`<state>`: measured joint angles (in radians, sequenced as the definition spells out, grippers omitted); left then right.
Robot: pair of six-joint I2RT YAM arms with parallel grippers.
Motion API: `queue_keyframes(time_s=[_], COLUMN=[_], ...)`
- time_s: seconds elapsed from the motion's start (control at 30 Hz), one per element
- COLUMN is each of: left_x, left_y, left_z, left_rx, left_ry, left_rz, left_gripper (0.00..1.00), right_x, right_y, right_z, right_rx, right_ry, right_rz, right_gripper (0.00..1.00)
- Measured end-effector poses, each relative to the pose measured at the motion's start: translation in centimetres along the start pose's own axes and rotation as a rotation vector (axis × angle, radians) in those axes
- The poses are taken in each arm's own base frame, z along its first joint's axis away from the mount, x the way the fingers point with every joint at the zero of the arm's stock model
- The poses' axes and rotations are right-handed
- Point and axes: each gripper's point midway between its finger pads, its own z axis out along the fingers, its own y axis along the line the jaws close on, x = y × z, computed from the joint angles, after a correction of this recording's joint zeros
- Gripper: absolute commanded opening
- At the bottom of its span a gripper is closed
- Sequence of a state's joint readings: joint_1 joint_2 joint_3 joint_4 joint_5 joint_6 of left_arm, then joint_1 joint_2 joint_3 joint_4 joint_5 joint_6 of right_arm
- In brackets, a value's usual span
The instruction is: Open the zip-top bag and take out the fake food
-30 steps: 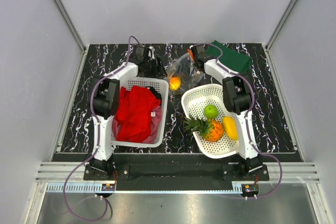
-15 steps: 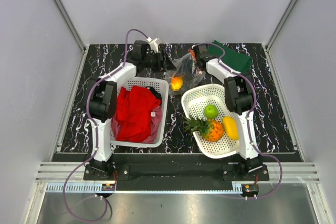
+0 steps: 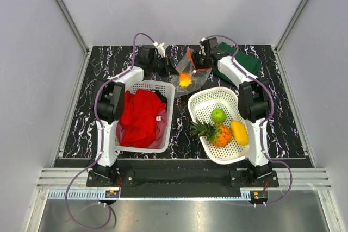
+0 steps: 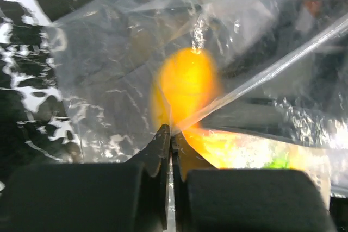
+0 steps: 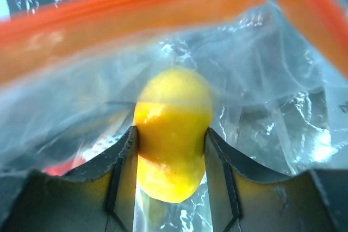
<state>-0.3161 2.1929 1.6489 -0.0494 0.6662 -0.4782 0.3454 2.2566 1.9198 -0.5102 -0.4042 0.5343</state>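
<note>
The zip-top bag [image 3: 191, 73] hangs between both claws over the middle of the table's [image 3: 81, 118] far edge, with one orange fruit [image 3: 185, 80] inside. The left claw [image 4: 169, 134] is pressed together, pinching the bag's clear film. The right claw [image 5: 170, 131] stands half spread below the red-orange strip [image 5: 136, 4], the fruit showing between its fingers; whether it clamps anything I cannot tell. Nearer the front edge, a round white basket [image 3: 201, 101] holds a green fruit [image 3: 218, 115], pineapple [image 3: 217, 133] and yellow piece [image 3: 238, 132]
</note>
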Motion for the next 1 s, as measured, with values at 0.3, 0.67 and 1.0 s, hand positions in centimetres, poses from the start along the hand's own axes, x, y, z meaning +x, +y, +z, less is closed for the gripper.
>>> queue_keyframes(time_s=[0.3,0.67,1.0], left_x=[0.3,-0.2,-2.8], left_y=[1.2,2.1,6.7], left_z=[-0.3,-1.1,-4.8], left_rx=[-0.042,-0.061,-0.264], left_ry=[-0.019,-0.053,-0.149], left_rz=[0.004,-0.048,-0.132], left_gripper=[0.00,0.00,0.00], right_x=[-2.8,-5.3,-2.1], right_y=[1.7,1.5,0.9], right_z=[-6.1,-11.1,-23.0], right_rx=[0.061,0.166,0.343], right_ry=[-0.171,-0.363,-0.451], right_rz=[-0.143,-0.256,-0.230], right_gripper=[0.00,0.00,0.00])
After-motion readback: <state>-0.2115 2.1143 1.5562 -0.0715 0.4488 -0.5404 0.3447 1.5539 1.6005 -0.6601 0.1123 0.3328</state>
